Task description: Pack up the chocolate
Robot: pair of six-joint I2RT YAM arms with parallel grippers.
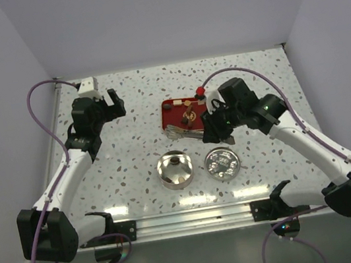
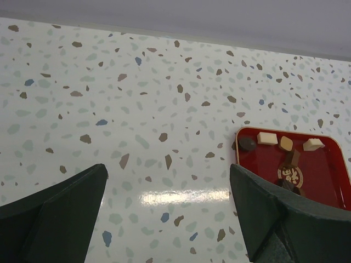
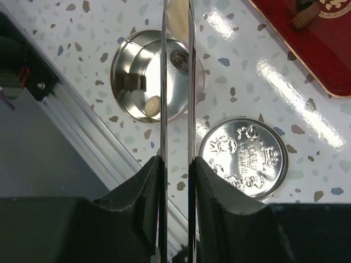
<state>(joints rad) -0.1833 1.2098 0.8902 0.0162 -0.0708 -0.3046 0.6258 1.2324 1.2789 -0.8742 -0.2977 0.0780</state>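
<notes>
The speckled white surface point(image 1: 131, 145) is shut in by pale walls point(image 1: 144, 16) at the back and on both sides, and a metal rail point(image 1: 196, 218) runs along its near edge. The widest free stretch lies on the left and in the middle, between the left gripper point(image 2: 168, 175) and the red rectangular tray point(image 2: 323, 181). The left gripper hangs above bare surface with its jaws spread wide and nothing between them. The tray sits toward the back, right of centre, apart from the back wall. Nearer the rail, the shiny round metal tin point(image 3: 123, 60) and its embossed round lid point(image 3: 244, 164) lie side by side, close but not touching, with speckled surface between them and the tray. The right gripper point(image 3: 176, 164) is narrowly closed on slim metal tongs point(image 3: 190, 98), whose two blades reach out above the tin's rim in the wrist view. The chocolate pieces point(image 2: 267, 138) are small: on the tray lie two cream ones, a tan one, a dark round one and a few mid-brown ones, clustered along its far edge and middle. Inside the tin rest a dark brown square piece point(image 3: 133, 82) and a cream oval piece point(image 3: 152, 105), and another cream piece point(image 3: 177, 16) shows between the blades near their far end
</notes>
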